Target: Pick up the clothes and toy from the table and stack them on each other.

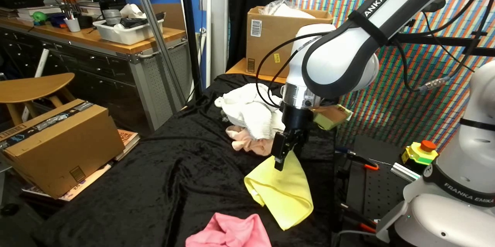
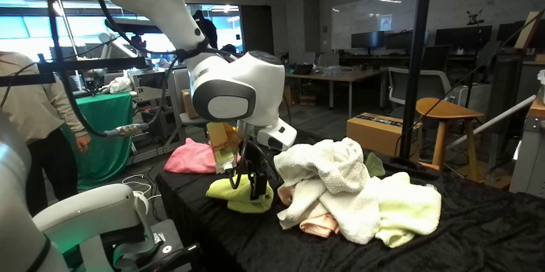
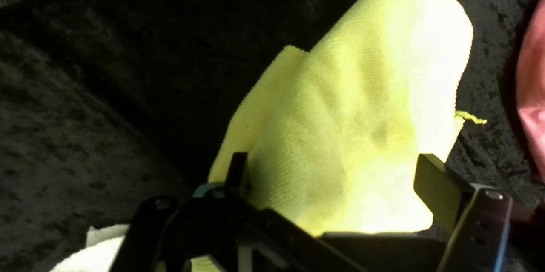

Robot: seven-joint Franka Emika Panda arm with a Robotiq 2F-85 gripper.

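Fingers (image 3: 440, 191) stand wide apart, empty, at the yellow cloth (image 1: 284, 191) — white heap (image 1: 253, 109) near it, cardboard box (image 1: 274, 40) beyond.

jaws downward at yellow cloth (image 1: 284, 193); pink cloth (image 1: 232, 233) apart; white towel (image 1: 251, 106) atop peach cloth (image 1: 247, 143)

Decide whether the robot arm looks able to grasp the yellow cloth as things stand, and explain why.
Likely yes: the gripper stands open at the yellow cloth, which shows between its fingers in the wrist view. No other cloth appears on top, and the pink cloth lies apart from it.
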